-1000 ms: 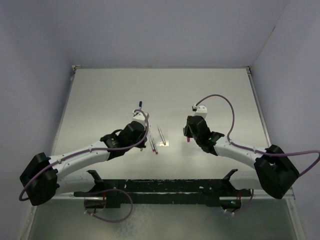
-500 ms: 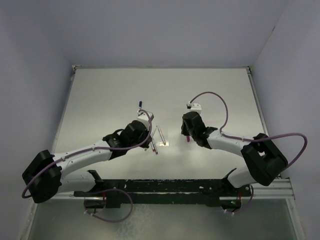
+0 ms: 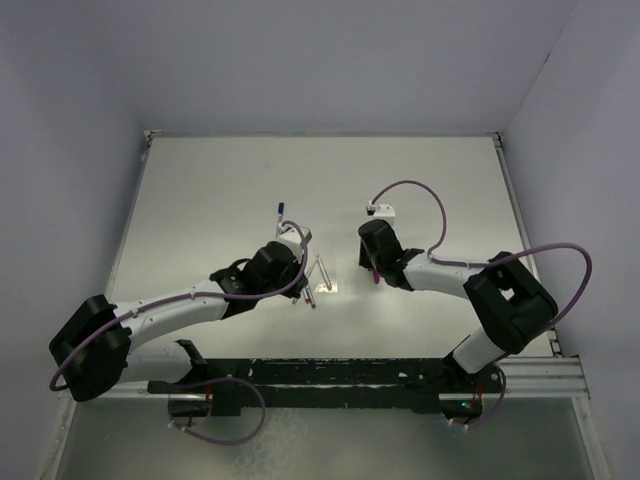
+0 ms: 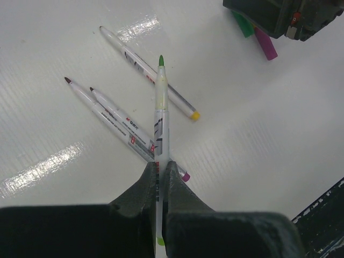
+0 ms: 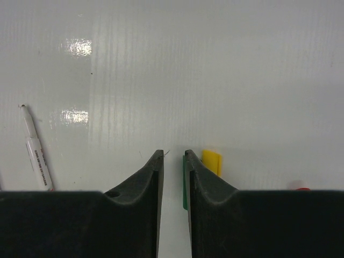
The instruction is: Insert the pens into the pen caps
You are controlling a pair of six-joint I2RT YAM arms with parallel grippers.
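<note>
Left gripper [image 4: 158, 172] clamps a green-tipped pen [image 4: 159, 107] above other pens [image 4: 129, 131]; right gripper [image 5: 173, 156], jaws slightly parted and empty, hovers at the green cap [image 5: 184, 188] and should grip it squarely, mouth facing the tip

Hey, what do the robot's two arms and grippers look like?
The left arm and right arm are white tubes joined by bulky black housings, each trailed by a looping purple cable. The left gripper and right gripper each have two dark, tapered fingers.
</note>
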